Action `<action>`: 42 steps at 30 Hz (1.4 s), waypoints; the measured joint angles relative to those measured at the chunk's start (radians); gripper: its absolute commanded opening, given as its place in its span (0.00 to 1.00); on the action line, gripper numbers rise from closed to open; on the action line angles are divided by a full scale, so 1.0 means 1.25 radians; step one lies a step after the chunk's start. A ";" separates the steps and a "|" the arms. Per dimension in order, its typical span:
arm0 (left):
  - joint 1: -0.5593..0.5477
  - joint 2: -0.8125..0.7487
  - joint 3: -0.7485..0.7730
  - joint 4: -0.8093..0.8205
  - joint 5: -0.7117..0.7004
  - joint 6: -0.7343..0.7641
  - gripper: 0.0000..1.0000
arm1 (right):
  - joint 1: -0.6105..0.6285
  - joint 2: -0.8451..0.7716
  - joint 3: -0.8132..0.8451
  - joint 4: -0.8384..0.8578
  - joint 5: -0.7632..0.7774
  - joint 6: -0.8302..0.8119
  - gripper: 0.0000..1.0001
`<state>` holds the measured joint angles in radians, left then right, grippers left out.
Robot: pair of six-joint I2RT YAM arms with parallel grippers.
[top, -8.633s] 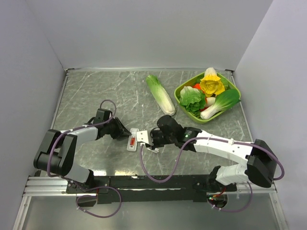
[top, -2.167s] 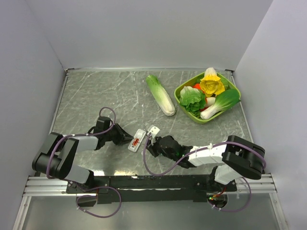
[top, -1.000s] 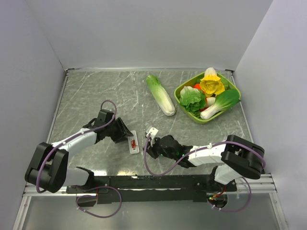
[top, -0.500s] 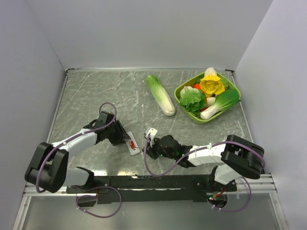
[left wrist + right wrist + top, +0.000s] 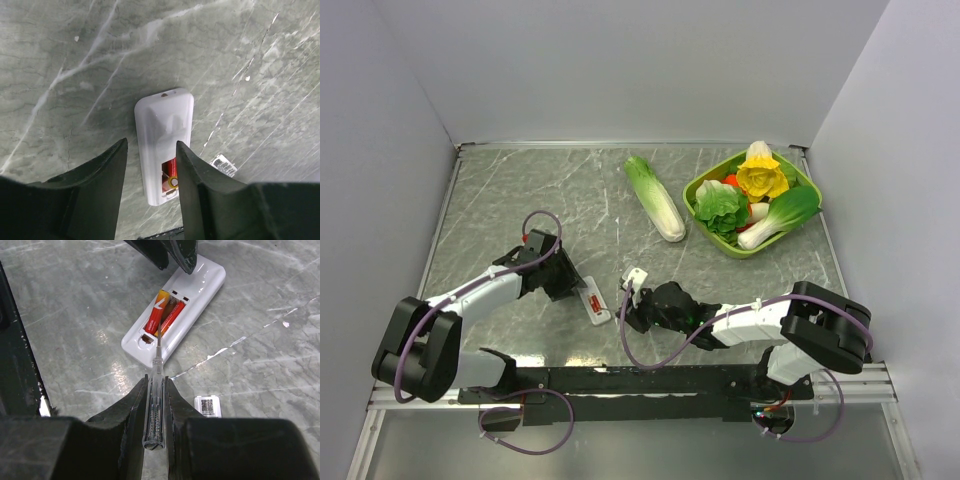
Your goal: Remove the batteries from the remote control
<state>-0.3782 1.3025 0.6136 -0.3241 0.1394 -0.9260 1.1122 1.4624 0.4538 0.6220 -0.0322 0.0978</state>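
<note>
- batteries [image 5: 161,315]: the upper one carries a white mark and small print near its red end; too blurred to read.
- sticker [image 5: 207,406] on the table [image 5: 260,300]: white, with a dark printed code block; no letters or numbers can be made out in either wrist view.
- no other writing is legible.

grey marbled table [image 5: 520,190] enclosed by plain, seemingly lavender-grey walls [image 5: 620,70].
</note>
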 measured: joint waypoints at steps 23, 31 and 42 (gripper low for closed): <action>0.000 0.016 -0.023 0.025 0.002 -0.001 0.38 | 0.000 0.000 0.010 -0.006 -0.020 -0.020 0.00; 0.000 0.025 -0.031 0.060 0.024 -0.003 0.35 | 0.001 0.010 0.028 -0.009 -0.031 -0.023 0.00; 0.000 0.029 -0.037 0.078 0.038 -0.003 0.34 | 0.001 0.027 0.058 -0.024 -0.034 -0.030 0.00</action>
<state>-0.3779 1.3388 0.5678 -0.2264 0.1864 -0.9295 1.1130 1.4967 0.5259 0.5915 -0.0750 0.0608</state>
